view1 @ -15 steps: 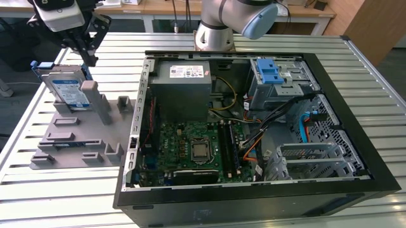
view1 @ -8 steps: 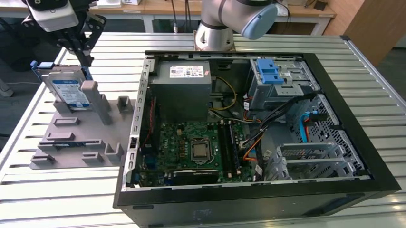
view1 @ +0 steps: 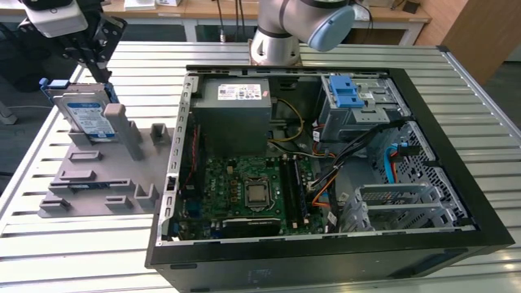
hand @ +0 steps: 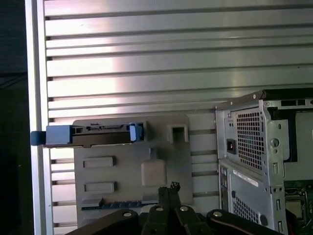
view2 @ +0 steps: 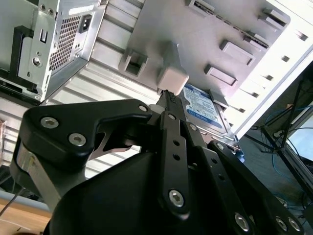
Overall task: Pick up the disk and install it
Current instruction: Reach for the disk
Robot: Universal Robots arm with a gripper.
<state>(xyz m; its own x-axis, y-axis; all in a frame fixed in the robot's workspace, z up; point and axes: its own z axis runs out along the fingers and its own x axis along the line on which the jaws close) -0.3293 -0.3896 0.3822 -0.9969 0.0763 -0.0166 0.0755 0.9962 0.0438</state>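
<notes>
The disk (view1: 85,115) stands on edge in a slot of the grey fixture plate (view1: 97,177) on the exterior view's left. It is silver with a white-and-blue label and a blue carrier around it. The first wrist view shows the disk (hand: 90,134) edge-on, and the second wrist view shows its label face (view2: 203,105). My gripper (view1: 104,74) hangs just above and behind the disk's top corner, apart from it. Its black fingers meet tip to tip, shut on nothing, in both wrist views (hand: 168,188) (view2: 168,98), close to a pale grey post (hand: 154,171).
The open computer case (view1: 456,183) lies on the slatted table to the exterior view's right of the fixture. Inside are a grey power-supply box (view1: 236,116), a motherboard (view1: 252,192), loose cables and a metal cage with blue latches (view1: 352,93). A second metal cage (view1: 399,204) sits lower right.
</notes>
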